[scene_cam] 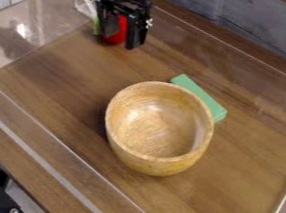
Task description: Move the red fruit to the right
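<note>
- No text, label, brand, number or sign can be read anywhere, neither on the wooden bowl [117, 140] nor on anything around it, such as the green block [200, 98] just beside its rim.

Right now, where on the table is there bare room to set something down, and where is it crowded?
Bare wood lies left of the bowl and right of it, below the green block. Crowded: the top left, where the gripper meets the red fruit.
</note>
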